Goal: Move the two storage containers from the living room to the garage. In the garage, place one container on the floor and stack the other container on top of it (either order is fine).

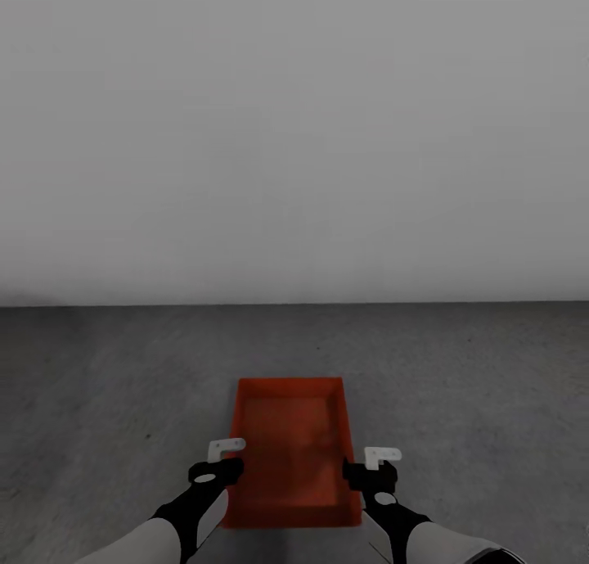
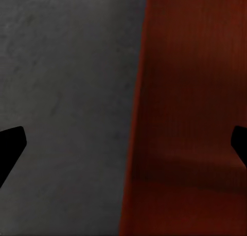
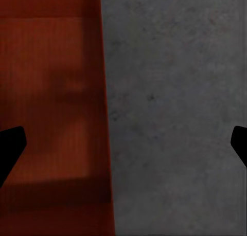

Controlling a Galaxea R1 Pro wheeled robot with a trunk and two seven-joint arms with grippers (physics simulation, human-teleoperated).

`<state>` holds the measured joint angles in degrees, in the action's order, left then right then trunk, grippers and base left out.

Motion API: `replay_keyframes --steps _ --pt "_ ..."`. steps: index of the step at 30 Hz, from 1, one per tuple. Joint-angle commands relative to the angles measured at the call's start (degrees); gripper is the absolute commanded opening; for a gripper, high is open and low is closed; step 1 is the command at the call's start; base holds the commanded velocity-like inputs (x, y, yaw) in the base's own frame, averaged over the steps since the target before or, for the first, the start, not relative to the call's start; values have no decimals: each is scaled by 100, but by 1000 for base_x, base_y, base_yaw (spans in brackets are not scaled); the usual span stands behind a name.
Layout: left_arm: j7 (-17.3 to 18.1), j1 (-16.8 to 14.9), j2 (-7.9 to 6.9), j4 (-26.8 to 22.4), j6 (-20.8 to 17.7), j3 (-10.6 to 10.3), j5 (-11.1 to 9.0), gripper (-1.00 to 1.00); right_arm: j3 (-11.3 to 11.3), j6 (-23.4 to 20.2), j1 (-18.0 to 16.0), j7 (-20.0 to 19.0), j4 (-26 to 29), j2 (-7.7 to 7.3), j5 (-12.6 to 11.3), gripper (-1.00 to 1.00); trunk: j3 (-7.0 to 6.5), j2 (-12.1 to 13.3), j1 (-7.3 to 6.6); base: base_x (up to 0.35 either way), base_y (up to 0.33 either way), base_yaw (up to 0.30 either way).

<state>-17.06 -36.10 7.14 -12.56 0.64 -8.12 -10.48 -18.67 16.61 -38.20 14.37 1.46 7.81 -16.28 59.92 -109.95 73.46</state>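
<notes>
orange bin (image 1: pixel 290 453) on concrete floor (image 1: pixel 106 400), claws flanking

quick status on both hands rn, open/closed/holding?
Left hand: open, straddling the left wall of the storage container, not clamped.
Right hand: open, straddling its right wall, not clamped.

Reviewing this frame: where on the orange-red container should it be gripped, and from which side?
Probably by the thin long side walls of the container, from above: the left gripper and right gripper are open, each straddling a wall, one finger inside, the other over the concrete floor.
</notes>
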Motion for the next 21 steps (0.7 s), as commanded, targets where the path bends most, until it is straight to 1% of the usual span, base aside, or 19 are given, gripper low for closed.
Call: replay_keyframes --steps 1,7,10,21 --pt "-32 -2 -2 -1 7 -46 -59 100 -49 21 -3 15 -5 2 -43 100 -15 40 -23 0 0 0" --pt "-34 -2 -2 -1 7 -43 -59 100 -49 23 -3 12 -5 1 -25 100 -123 281 -155 0 0 0" --pt "-34 -2 -2 -1 7 -42 -59 100 -45 19 -3 13 -5 1 -72 100 -176 401 -221 0 0 0" --pt "-34 -2 -2 -1 7 -40 -59 100 -40 19 -3 13 -5 1 -94 100 -374 842 -462 0 0 0"
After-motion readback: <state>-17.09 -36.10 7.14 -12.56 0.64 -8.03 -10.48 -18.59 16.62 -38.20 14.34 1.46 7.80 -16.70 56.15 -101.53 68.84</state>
